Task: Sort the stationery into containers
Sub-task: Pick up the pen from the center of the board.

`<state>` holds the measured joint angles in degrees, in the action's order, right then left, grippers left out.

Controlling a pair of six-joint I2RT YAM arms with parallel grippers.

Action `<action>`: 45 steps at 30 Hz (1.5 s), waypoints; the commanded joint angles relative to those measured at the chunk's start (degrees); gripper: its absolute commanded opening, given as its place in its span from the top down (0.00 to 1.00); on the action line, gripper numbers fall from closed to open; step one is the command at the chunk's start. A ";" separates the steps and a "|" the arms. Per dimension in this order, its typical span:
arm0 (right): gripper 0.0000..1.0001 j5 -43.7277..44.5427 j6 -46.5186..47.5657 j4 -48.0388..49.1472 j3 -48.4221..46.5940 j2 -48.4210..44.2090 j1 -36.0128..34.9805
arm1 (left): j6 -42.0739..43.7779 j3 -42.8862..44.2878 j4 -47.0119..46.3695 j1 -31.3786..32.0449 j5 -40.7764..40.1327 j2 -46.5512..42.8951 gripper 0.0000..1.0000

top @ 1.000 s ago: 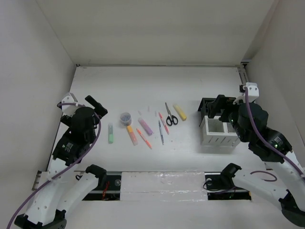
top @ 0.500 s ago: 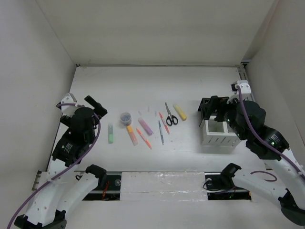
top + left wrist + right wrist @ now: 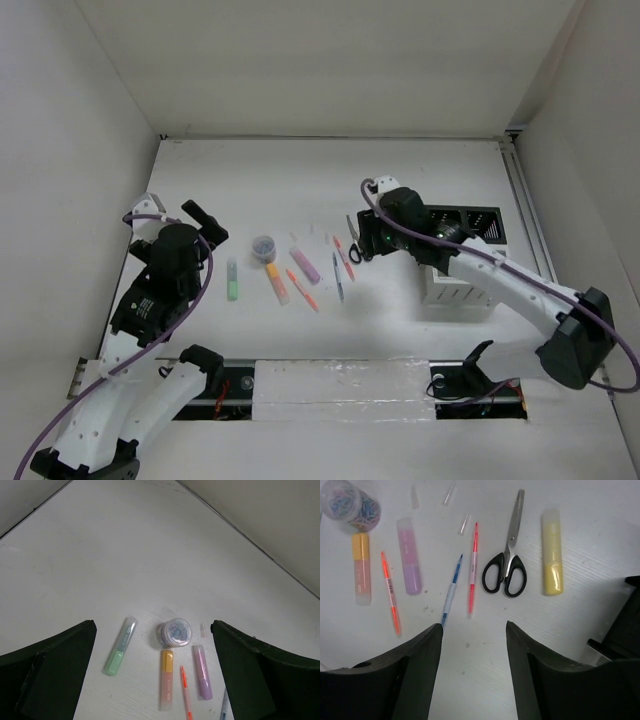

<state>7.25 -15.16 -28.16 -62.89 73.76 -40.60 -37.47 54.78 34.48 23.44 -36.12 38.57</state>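
At table centre: stationery lies loose, incl. scissors [image 3: 507,575], red pen [image 3: 473,567] and blue pen [image 3: 451,590]; nothing seen in organizer [image 3: 455,295].
R gripper [image 3: 473,627]: above the pens, jaws parted, empty.
L gripper [image 3: 153,625]: spread wide, empty.
Tip: choose one item, centre the jaws across its width, descend straight down, avoiding neighbours.

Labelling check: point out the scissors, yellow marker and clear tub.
scissors [image 3: 511,545], right wrist view, blades near pivot
yellow marker [image 3: 552,552], right wrist view, mid-barrel
clear tub [image 3: 174,632], left wrist view, lid centre
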 commanded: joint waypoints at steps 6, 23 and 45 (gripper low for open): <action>0.47 0.83 -0.40 9.35 -1.87 13.86 -2.64 | 1.88 0.50 -2.40 -0.24 2.02 0.72 0.00; 0.59 -0.92 1.36 12.78 -7.77 30.38 -3.35 | 2.41 -0.03 -2.93 -0.24 2.54 1.25 0.00; 0.65 1.37 1.89 12.25 -9.53 34.79 -3.35 | 2.93 -0.03 -3.45 -0.24 3.07 1.25 0.00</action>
<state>7.73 -13.67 -17.50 -70.06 108.12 -43.59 -35.57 54.78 32.80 23.44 -33.17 39.70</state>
